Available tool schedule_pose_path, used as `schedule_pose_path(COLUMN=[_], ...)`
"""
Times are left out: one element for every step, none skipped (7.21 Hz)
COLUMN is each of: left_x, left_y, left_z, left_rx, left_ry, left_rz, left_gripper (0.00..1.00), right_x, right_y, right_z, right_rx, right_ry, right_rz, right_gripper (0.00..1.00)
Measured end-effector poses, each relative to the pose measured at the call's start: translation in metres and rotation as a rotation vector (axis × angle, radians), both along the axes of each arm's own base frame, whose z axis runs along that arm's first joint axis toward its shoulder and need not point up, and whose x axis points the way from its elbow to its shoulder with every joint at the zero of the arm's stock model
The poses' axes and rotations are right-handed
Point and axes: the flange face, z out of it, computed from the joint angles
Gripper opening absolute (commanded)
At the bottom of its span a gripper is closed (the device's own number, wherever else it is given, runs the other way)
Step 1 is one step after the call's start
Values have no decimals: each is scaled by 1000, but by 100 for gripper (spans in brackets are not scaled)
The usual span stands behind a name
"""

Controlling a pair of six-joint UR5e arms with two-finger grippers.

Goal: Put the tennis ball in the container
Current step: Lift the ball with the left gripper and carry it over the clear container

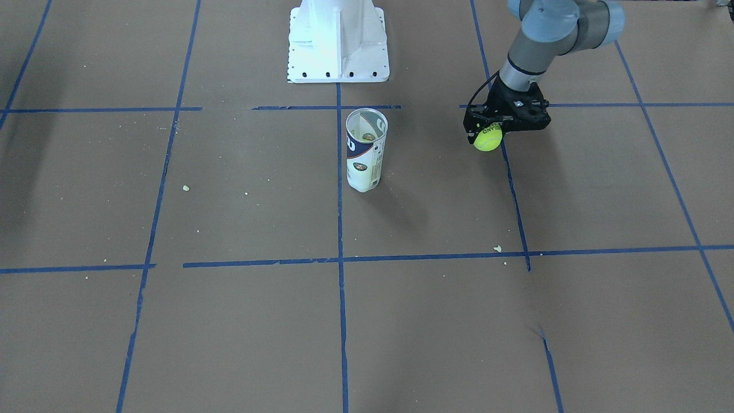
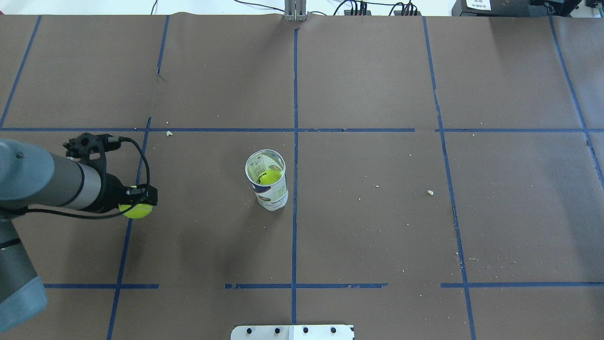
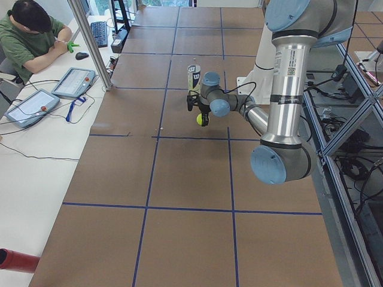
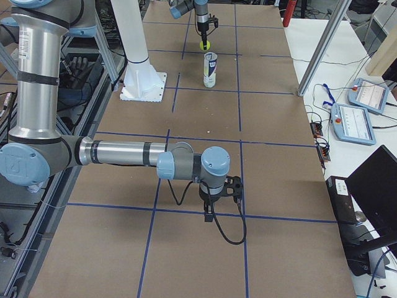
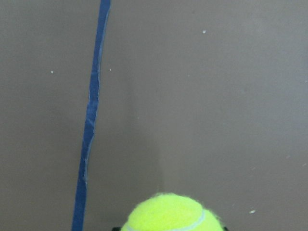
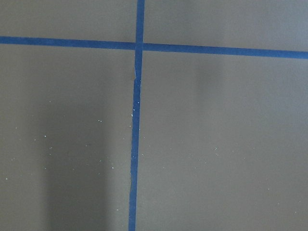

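A small, fuzzy, yellow-green tennis ball is gripped between the closed jaws of the black two-finger left gripper and is held clear above the brown paper-covered table, over a blue tape line toward the table's end on the robot's left. The tall clear plastic can with a white and navy label is stood upright, open-mouthed, near the table's middle, well apart from the held ball. A second yellow-green ball is seen inside it. The right gripper is positioned over the table near the opposite end; whether its jaws are open or closed cannot be told.
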Motion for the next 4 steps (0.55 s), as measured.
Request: schedule_pose_path(left_x=[-36, -61, -74, -78], left_y=[-11, -24, -38, -45], left_z=[-32, -68, -109, -150], left_rx=[26, 40, 35, 18], left_ry=[-28, -58, -82, -87], left_rz=[-20, -39, -50, -40], left_gripper=[0, 0, 0, 1], right_x=[0, 0, 0, 0], right_y=[0, 0, 0, -1], right_z=[0, 0, 0, 0], right_rx=[0, 1, 1, 1], right_ry=[0, 0, 0, 0], right_rz=[0, 0, 0, 0], right_gripper=[100, 100, 100, 100])
